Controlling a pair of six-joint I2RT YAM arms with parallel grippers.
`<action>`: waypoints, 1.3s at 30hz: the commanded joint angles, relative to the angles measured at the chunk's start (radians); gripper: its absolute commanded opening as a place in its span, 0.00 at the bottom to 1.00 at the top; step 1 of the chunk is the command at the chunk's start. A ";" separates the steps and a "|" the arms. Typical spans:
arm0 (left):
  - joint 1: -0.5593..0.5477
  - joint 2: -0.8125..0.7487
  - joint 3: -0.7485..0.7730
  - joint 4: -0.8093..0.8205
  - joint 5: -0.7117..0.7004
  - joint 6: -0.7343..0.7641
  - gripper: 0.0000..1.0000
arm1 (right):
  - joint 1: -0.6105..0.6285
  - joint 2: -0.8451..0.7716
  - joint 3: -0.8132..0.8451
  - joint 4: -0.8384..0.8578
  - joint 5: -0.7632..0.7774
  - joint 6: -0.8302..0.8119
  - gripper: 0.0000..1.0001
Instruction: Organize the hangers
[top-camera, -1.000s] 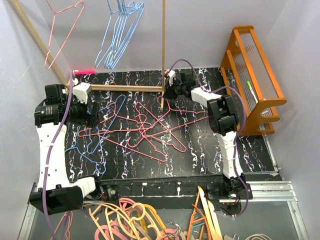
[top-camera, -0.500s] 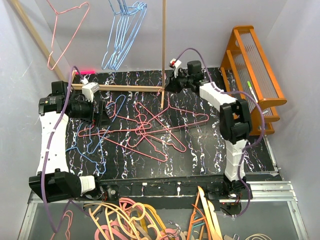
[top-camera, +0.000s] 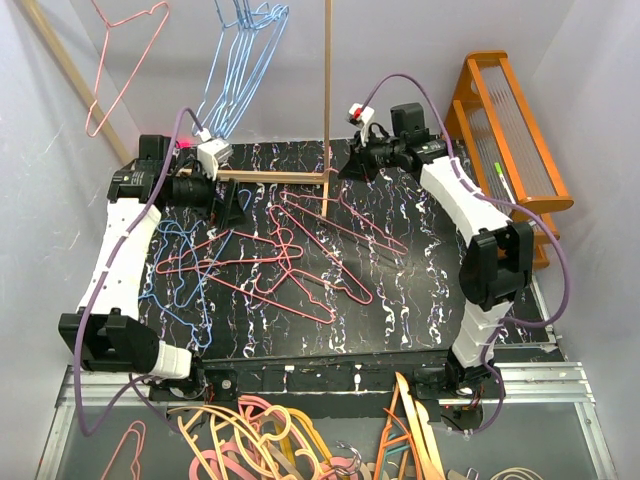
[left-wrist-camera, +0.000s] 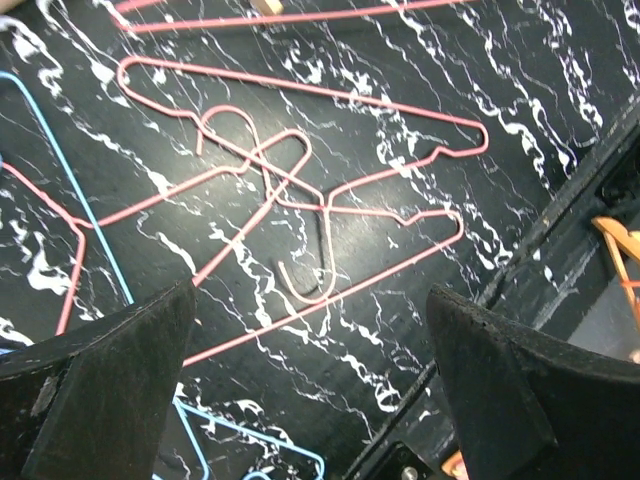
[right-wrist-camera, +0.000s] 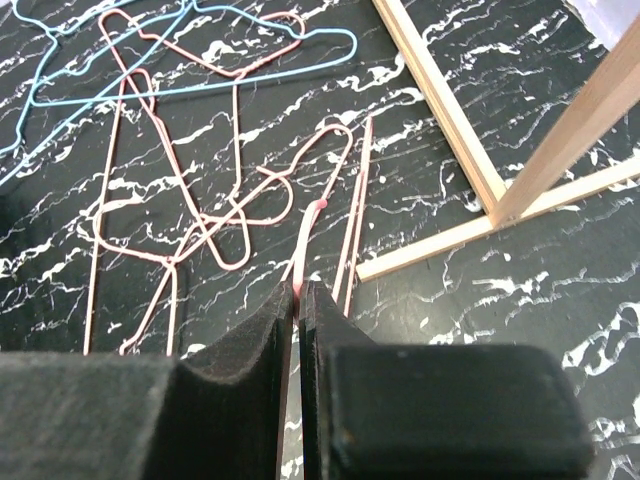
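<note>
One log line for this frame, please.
right gripper: shut on pink hanger | left gripper: open above loose hangers | hung blue hangers: on rail

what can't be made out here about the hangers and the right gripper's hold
- right wrist view: right gripper shut on a pink hanger; its fingers hide the wire below the pinch
- top view: hung blue hangers cut off by the upper edge, hooks and count unclear
- top view: thick hangers run off the lower edge
- left wrist view: open left gripper, its fingers hide the lower corners
</note>
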 joint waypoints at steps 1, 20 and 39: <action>-0.017 -0.003 0.078 0.087 -0.024 -0.088 0.97 | -0.002 -0.182 0.070 -0.095 0.059 -0.052 0.08; -0.576 0.195 0.245 0.394 -0.859 -0.595 0.97 | 0.021 -0.353 0.045 -0.055 0.833 0.294 0.07; -0.924 0.209 0.071 0.773 -1.016 -0.854 0.97 | 0.135 -0.225 0.174 0.052 1.245 0.405 0.07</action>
